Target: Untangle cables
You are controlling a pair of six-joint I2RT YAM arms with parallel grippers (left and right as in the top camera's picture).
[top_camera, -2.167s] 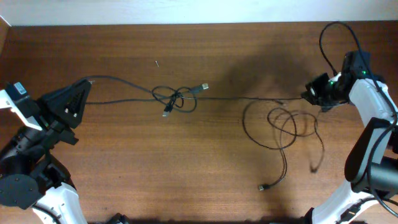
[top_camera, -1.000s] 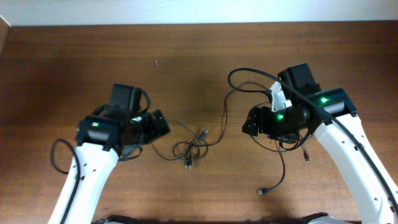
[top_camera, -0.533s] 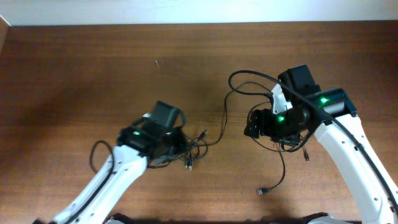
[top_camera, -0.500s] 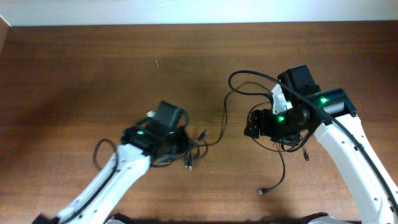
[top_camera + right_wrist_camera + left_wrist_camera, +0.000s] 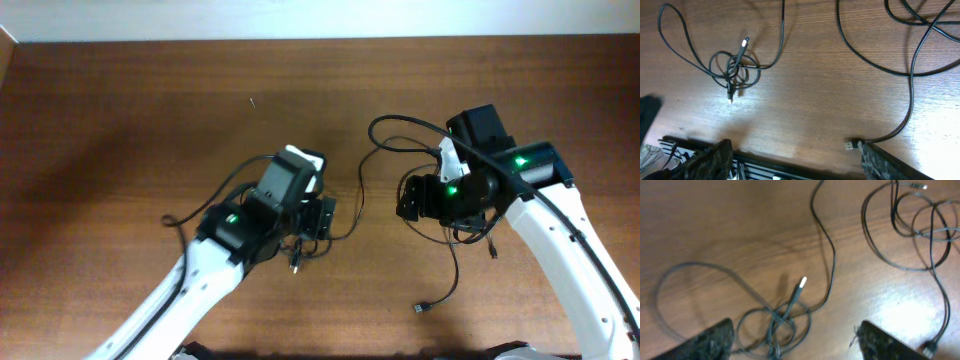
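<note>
A small knot of thin black cables [image 5: 774, 326] with a silver-tipped plug [image 5: 802, 282] lies on the wooden table, just ahead of my left gripper [image 5: 795, 352] and between its wide-apart fingers [image 5: 710, 342]. Overhead, the left gripper [image 5: 325, 217] hovers over that knot [image 5: 303, 250] and partly hides it. One strand [image 5: 358, 190] runs from the knot toward a second, looser tangle [image 5: 462, 232] under my right arm. The right gripper [image 5: 408, 197] is open and holds nothing. Its wrist view shows the knot [image 5: 735, 70], the loose loops [image 5: 920, 30] and a USB plug [image 5: 851, 145].
A loose cable end with its plug [image 5: 422, 307] lies near the table's front edge. A black rail [image 5: 790, 170] runs along that edge below the right gripper. A thick black cable [image 5: 405, 122] arcs over the right arm.
My left arm has swung right and down, ending over the knot. Its jaws have widened. The right arm has risen and moved left.
</note>
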